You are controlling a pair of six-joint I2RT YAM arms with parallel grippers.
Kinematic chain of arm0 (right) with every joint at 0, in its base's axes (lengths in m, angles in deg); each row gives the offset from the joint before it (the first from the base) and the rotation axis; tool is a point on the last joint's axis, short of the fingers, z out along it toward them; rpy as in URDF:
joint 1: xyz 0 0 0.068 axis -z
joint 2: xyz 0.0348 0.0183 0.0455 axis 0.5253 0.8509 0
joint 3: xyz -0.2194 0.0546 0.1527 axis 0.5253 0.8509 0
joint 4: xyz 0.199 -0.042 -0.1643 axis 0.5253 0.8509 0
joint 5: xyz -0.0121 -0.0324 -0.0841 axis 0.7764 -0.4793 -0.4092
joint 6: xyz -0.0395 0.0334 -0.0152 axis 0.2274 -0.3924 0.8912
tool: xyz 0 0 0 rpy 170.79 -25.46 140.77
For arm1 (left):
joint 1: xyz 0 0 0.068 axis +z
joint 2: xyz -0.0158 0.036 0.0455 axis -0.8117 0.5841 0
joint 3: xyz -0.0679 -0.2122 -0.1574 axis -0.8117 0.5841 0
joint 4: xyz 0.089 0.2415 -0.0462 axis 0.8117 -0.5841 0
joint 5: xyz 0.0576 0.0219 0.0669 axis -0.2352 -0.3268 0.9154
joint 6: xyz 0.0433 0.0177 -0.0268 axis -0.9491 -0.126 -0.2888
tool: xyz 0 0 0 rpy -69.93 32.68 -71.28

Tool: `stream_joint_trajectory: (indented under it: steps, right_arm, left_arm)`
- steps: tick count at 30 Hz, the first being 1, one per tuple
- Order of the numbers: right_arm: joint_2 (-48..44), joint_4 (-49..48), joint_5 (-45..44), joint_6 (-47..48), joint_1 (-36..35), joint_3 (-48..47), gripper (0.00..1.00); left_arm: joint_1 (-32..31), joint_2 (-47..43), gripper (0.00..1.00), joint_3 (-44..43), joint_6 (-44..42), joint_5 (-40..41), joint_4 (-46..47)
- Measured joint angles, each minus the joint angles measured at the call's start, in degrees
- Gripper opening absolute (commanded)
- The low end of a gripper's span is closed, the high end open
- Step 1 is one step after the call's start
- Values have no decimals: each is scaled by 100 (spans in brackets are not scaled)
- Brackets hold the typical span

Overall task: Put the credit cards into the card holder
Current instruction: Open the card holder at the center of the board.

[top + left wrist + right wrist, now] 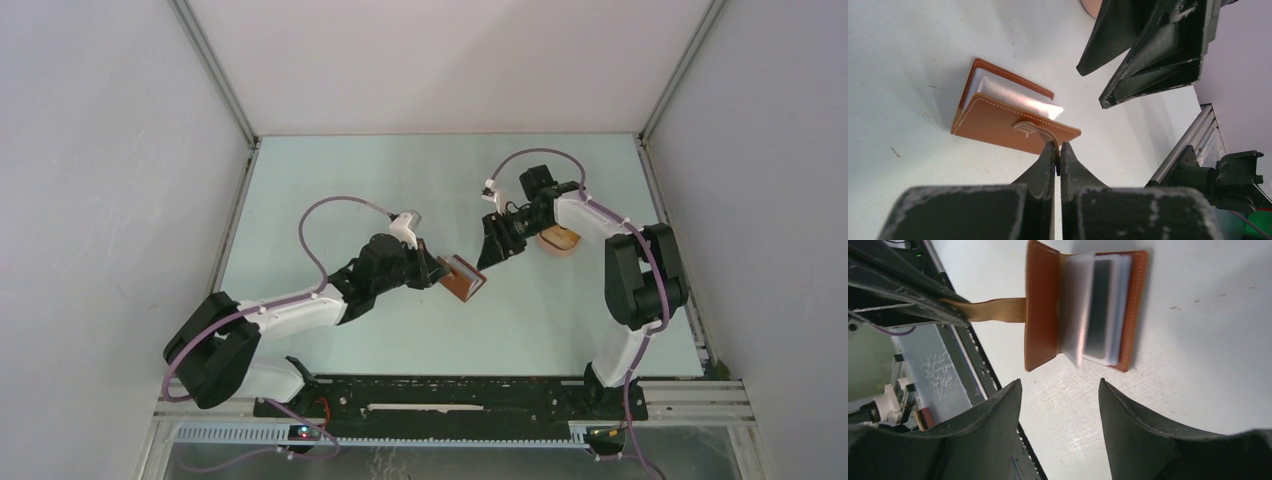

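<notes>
Right wrist view: the card holder [1048, 305] is seen lying open on the table [1198, 315], just beyond the tips of the right gripper [1060, 385] and untouched by it.
Right jaws: spread wide, with nothing carried between them.
Left jaws: the left gripper [1058, 150] is pinched tight on the snap tab [998, 310], and 1 cover is drawn back by it.
Pockets: the clear pockets [1075, 305] are fanned up between the 2 covers; 1 dark card [1100, 310] is seen lodged inside, straight ahead of the right jaws.
Tray: a pink tray [560, 252] is made out behind the right jaws with something tan on it; whether that is a card cannot be told.
Stage: 1 card is judged stowed, with more probably to be fetched.
Risk 1: the tab could be lost from the left pinch, and the cover would be flopped shut over the pockets.
Risk 2: the holder could be dragged or tipped by a harder pull, since nothing else pins it.
Risk 3: the limp pockets could be crushed by a card brought in off-line, and the slot missed.
</notes>
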Motion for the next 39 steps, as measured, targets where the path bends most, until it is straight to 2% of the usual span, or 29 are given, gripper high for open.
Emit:
stream_joint_trajectory:
  steps: [7, 15, 21, 26, 30, 39]
  right_arm:
    - [-39, -142, -387, -17, -11, 68, 64]
    - [-157, -240, -144, -70, -90, 133, 57]
    - [72, -372, -94, -238, -107, 133, 46]
    - [271, -505, -245, -426, -122, 133, 30]
    - [476, -592, -431, -581, -144, 133, 21]
    - [699, -730, -610, -763, -468, 133, 16]
  left_arm:
    - [20, -2, 0, 208, 39, -15, 160]
    - [98, -308, 0, 791, 107, 2, 160]
    - [109, -501, 0, 1276, 319, 72, 109]
    - [109, -501, 1, 1578, 540, 195, -11]
    - [114, -496, 2, 1683, 693, 251, -66]
    - [114, -321, 3, 1696, 848, 350, -129]
